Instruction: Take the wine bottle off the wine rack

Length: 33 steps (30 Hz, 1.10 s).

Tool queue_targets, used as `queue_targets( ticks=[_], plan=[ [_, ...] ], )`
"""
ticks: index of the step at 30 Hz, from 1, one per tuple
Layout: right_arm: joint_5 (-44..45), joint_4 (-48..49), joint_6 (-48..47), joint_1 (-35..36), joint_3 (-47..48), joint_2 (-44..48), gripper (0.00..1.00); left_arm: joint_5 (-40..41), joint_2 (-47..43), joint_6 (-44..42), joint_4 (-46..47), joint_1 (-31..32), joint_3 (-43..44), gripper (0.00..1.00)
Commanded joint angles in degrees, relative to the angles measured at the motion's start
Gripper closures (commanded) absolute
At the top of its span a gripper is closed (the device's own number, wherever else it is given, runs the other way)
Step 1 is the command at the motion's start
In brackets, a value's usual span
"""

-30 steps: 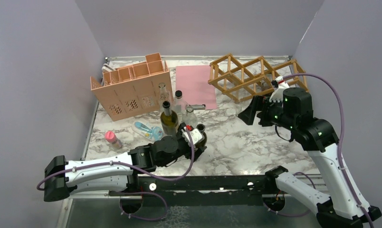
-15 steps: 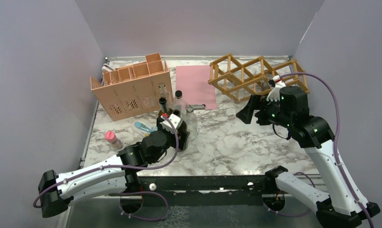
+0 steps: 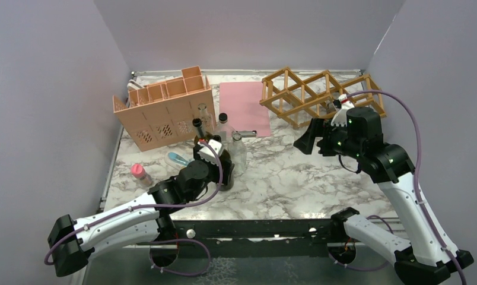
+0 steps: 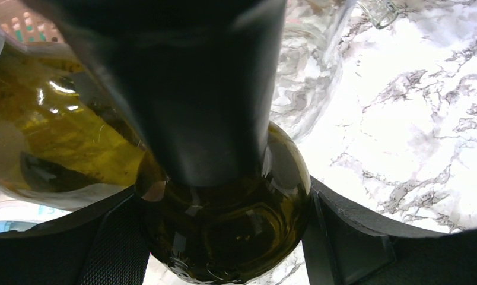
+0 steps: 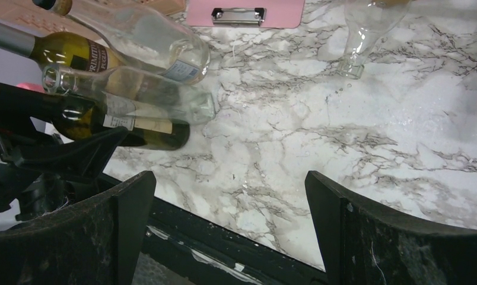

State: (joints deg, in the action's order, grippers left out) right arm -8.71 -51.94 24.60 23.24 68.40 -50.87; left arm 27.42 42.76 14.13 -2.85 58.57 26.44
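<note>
The wine rack (image 3: 319, 94), a golden-brown stick lattice, sits at the back right. I cannot tell whether a bottle lies in it. My left gripper (image 3: 219, 161) is shut on a dark green wine bottle (image 3: 227, 177) and holds it upright among other bottles at centre left. In the left wrist view both fingers (image 4: 349, 237) press the bottle's shoulder (image 4: 224, 231), and its black-capped neck fills the foreground. My right gripper (image 3: 310, 138) hangs open and empty just in front of the rack. In the right wrist view its jaws (image 5: 230, 196) stand wide apart over bare marble.
An olive bottle (image 3: 198, 133) and clear glass bottles (image 3: 224, 127) stand around the held one. A salmon-pink perforated box (image 3: 165, 110) is at back left and a pink clipboard (image 3: 244, 107) at back centre. A pink-capped jar (image 3: 140, 173) and a blue item (image 3: 178, 159) lie left.
My left arm has carried the dark bottle left and back from the front centre into the bottle cluster. My right gripper has hardly moved and stays open.
</note>
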Motion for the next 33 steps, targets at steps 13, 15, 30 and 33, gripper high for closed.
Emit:
queue_targets(
  ticks=[13, 15, 30, 33],
  plan=[
    [-1.1, 2.1, -0.2, 0.1, -1.7, 0.0, 0.0, -6.4, 0.2, 0.3, 2.6, -0.1, 2.2, 0.18],
    [-1.2, 2.2, -0.3, 0.1, -2.0, 0.1, 0.0, -7.3, -0.3, 0.1, 2.5, -0.1, 2.3, 0.12],
    [-1.3, 2.4, -0.2, 0.1, -3.0, 0.8, 0.0, -11.3, -5.4, -1.7, -2.7, -0.1, 6.3, 0.01],
    [-1.5, 2.7, -0.1, 0.1, -3.4, 0.9, 0.0, -12.3, -6.8, -3.6, -2.8, -0.1, 7.5, 0.01]
  ],
)
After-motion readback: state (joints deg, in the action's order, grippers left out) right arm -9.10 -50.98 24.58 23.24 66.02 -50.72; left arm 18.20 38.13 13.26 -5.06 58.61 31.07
